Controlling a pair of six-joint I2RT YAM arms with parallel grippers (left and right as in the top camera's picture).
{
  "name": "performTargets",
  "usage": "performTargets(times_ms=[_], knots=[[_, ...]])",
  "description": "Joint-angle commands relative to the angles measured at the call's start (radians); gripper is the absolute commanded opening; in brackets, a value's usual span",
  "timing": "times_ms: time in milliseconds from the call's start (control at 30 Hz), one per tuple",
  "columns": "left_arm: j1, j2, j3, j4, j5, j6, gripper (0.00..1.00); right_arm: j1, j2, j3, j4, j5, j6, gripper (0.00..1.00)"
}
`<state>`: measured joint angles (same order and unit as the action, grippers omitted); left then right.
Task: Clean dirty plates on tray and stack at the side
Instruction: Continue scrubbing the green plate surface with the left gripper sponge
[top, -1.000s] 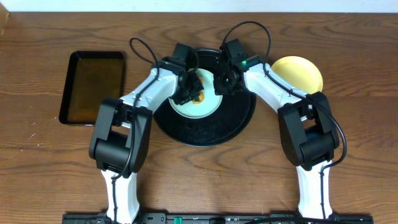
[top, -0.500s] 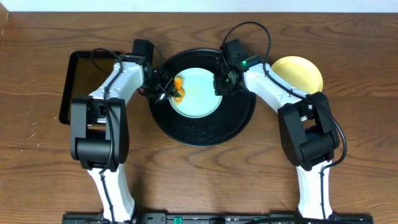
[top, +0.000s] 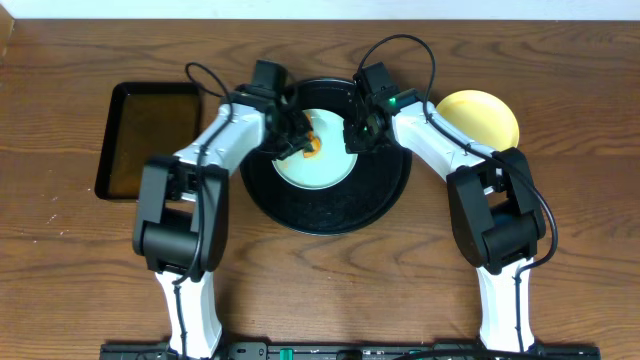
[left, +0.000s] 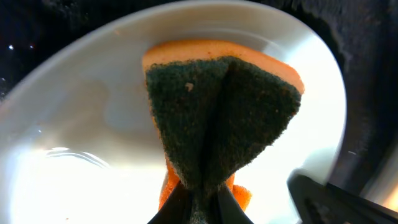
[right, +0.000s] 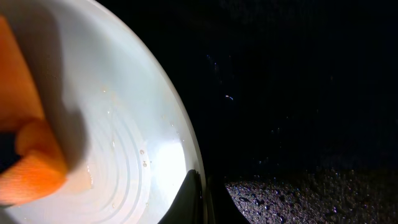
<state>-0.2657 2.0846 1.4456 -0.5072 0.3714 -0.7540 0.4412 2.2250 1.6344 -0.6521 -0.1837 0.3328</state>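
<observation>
Two-armed scrub of plate (top: 330, 168) on tray (top: 330, 212): rim pinched in right gripper (top: 355, 136), sponge (left: 224, 118) clamped in left gripper (top: 298, 143). Press flat, sweep whole face, steady rim, avoid tipping plate.

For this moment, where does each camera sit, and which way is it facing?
Overhead: fixed above the table, looking straight down. It shows both arms, with the left gripper and right gripper meeting at the pale plate on the round black tray.
Left wrist: on the left arm, looking down past its own fingers, which pinch the sponge over the plate.
Right wrist: on the right arm, looking along its fingers closed on the plate's rim, with the tray beyond.
Shared: both wrist views show the same plate and sponge.
</observation>
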Motion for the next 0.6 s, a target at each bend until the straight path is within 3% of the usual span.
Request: performTargets(times_ms=[0,267,567], knots=[[-0.043,-0.030,-0.006,0.000,-0.180,0.021,0.09,0.005,0.049,-0.014,-0.018,0.045,0.004,0.01],[-0.028,-0.030,-0.007,-0.113,-0.455,0.051,0.08,0.005,0.049,-0.014,-0.021,0.045,0.003,0.01],[0.035,-0.076,-0.007,-0.170,-0.496,0.132,0.08,0.005,0.049,-0.014,-0.021,0.048,0.003,0.01]])
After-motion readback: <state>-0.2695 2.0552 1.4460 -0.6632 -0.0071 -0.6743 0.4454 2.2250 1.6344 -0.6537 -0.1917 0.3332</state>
